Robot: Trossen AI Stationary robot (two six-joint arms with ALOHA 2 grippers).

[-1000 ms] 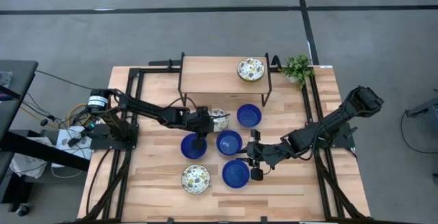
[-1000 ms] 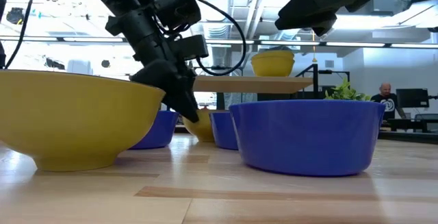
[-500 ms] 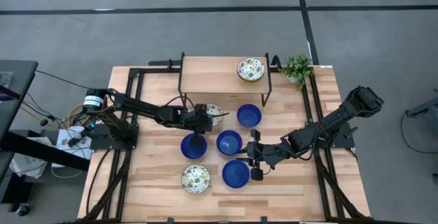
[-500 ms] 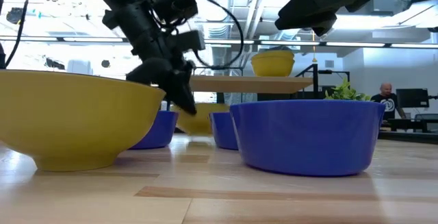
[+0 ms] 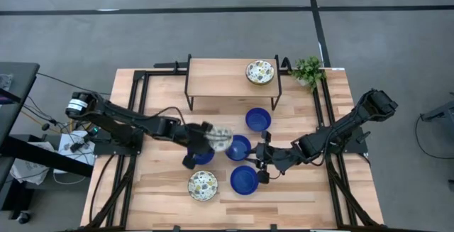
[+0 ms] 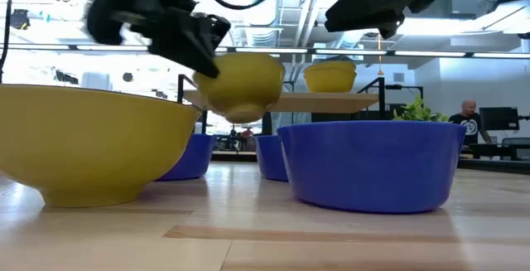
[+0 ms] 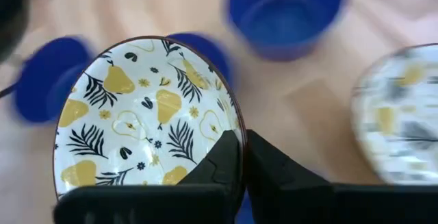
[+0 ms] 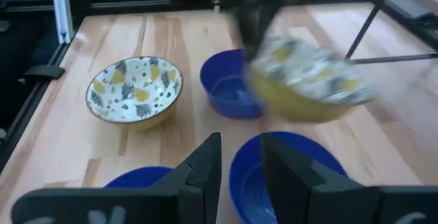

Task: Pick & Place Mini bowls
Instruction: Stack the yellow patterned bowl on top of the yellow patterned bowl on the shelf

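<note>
Left gripper (image 7: pixel 241 157): fingers pressed together on the rim of a patterned bowl (image 7: pixel 147 118), which hangs clear of the table among the blue bowls (image 5: pixel 237 147).

Right gripper (image 5: pixel 264 167): waits above the near blue bowl (image 5: pixel 244 179); fingers slightly parted, holding nothing.

Other patterned bowls: one on the raised shelf (image 5: pixel 260 72), one near the front edge (image 5: pixel 203 185).

Step (judged): carrying to a placement spot.

Technique: keep the bowl level; a rim pinch can let it swing. Clear neighbouring rims before lowering.

Risk: clipping a blue bowl.
</note>
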